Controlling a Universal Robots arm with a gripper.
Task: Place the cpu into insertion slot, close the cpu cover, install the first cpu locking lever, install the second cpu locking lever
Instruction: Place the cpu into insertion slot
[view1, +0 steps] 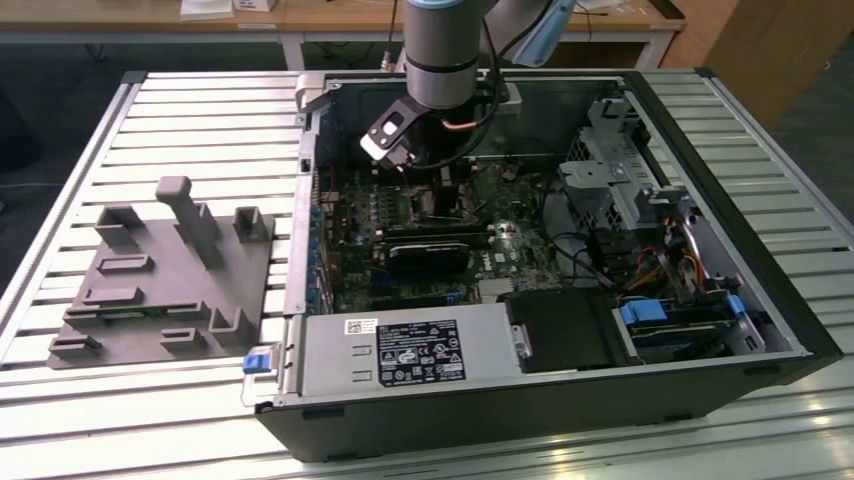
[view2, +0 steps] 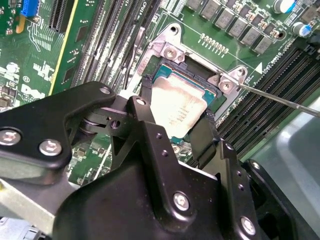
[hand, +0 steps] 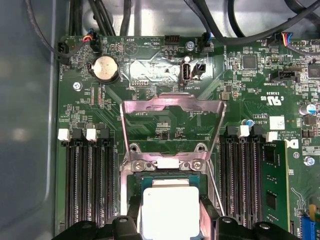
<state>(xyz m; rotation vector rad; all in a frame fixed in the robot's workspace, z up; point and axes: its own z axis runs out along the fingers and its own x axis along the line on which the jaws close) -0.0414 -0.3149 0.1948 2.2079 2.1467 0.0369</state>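
Down inside the open computer case (view1: 781, 300), my arm (view1: 441, 50) reaches toward the green board (hand: 250, 95). From the exterior view I see the case lying on a table of metal slats (view1: 200, 110). A grey holder block (view1: 160, 270) sits on the exterior view's left, and the silver power-supply box (view1: 400, 350) lies along the near edge of the case. In both wrist views my gripper (view2: 175, 127) is right over the insertion slot (view2: 195, 89). Its two black fingers (view2: 145, 122) press on two opposite sides of the cpu (view2: 177, 105), so it is clamped on the chip. The cpu has its silver top facing up and sits at the slot, inside the dark rim. I cannot tell if it is all the way down. In the first wrist view the cpu cover (hand: 172, 104) is flipped open and lies back from the slot, and I can see the board through its window. So the cover is not closed yet. A thin metal lever (view2: 280, 99) sticks out from one corner of the slot's frame and runs out over the long black memory slots (hand: 90, 185). Those slots run on both sides of the insertion slot. A round silver battery (hand: 105, 67) sits farther off on the board, past the open cover.
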